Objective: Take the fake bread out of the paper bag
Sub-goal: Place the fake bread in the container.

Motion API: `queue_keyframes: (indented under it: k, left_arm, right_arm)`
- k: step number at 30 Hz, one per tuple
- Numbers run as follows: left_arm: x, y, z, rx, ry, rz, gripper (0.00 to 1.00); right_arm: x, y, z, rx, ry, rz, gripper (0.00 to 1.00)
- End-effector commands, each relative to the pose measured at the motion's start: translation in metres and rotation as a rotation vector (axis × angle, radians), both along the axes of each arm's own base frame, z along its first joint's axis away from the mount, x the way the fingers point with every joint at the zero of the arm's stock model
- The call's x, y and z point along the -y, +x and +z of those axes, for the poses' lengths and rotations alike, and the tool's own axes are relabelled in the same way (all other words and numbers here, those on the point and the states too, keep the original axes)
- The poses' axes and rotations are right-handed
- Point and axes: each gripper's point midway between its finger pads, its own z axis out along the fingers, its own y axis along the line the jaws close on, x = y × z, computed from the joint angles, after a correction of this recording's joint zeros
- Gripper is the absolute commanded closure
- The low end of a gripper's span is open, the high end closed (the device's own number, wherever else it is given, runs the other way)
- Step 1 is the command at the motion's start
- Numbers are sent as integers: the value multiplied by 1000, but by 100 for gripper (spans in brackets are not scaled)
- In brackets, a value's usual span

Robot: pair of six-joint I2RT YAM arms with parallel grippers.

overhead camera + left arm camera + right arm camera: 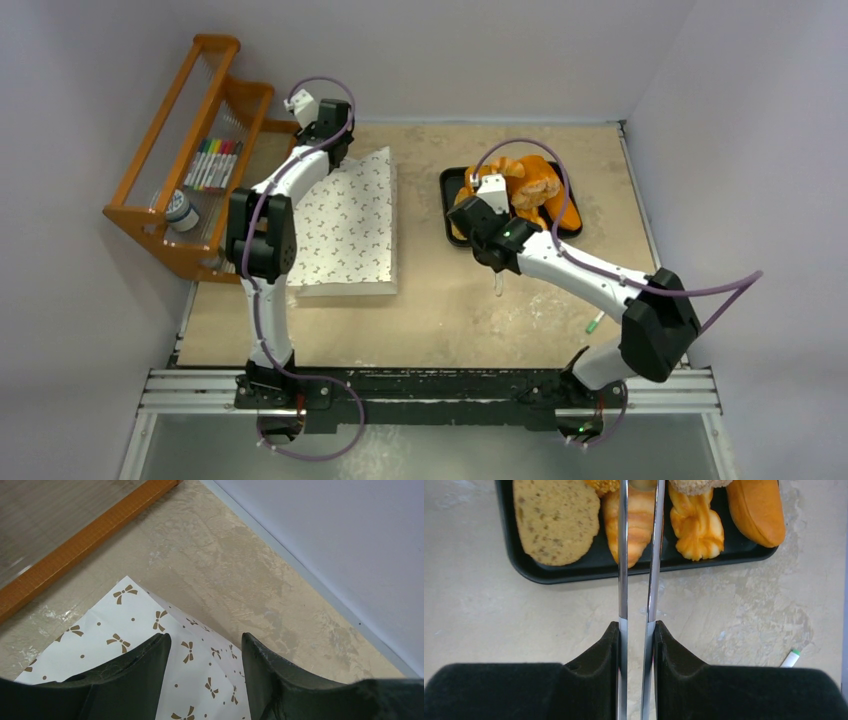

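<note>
A: The right gripper (638,630) clamps slim metal tongs (639,555) over the golden toy bread (696,527) in the black tray (514,555). The left gripper (206,645) hovers open over the bow-printed white paper bag (345,225).

B: On the desk (480,310), the tongs could knock pieces off the tray.

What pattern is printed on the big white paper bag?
Small brown bows and dots on the white paper bag, clearest in the left wrist view.

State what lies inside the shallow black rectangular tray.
The black tray holds fake bread: a flat speckled tan slice, a striped croissant, a twisted roll, an orange loaf. Tongs cover part.
</note>
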Motion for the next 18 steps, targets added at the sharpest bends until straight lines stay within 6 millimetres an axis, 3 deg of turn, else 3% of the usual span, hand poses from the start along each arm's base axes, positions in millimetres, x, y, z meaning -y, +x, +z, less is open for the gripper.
queue_keyframes:
  k: [1,10,12,15,18]
  left_arm:
    - [1,5,41,103,-29,5,45]
    - [2,5,37,99,-30,3,45]
    - [2,5,37,97,-28,2,45]
    - [2,6,37,96,-28,0,45]
    - [2,7,37,99,-30,1,45]
  right_arm:
    - [7,11,-6,34,8,-20,100]
    - [12,26,-33,9,-6,-40,97]
    - [10,28,-36,6,2,-35,90]
    - [5,30,-35,7,24,-22,70]
    - [2,30,-35,2,38,-10,64]
